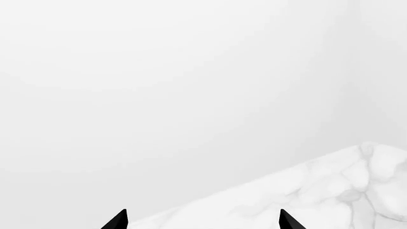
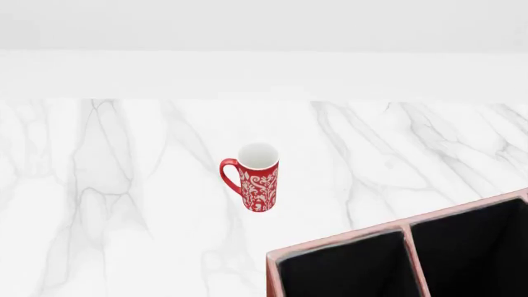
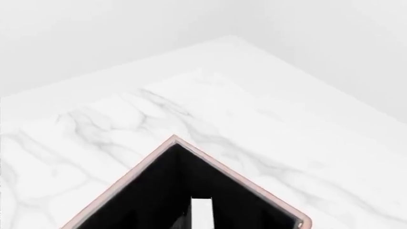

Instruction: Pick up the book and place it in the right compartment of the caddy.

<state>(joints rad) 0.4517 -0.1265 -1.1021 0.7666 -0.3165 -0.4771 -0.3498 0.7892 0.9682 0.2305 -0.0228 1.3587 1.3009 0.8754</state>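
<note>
Two dark fingertips [image 1: 121, 220] of the left gripper [image 1: 202, 222] are seen spread apart, holding nothing; the right gripper is not shown. A white sliver [image 3: 201, 212], possibly the book's page edges, stands inside the caddy [image 3: 175, 140]. A stiff, smooth hardback is best clamped across its covers.

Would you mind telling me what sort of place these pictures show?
Probably a simulated kitchen or office counter: a white marble top against a plain wall, bearing a patterned red mug and a divided caddy.

Only two sharp, matte-black triangular fingertips [image 1: 118, 220] of the left gripper [image 1: 202, 220] show, plain and unmarked.
</note>
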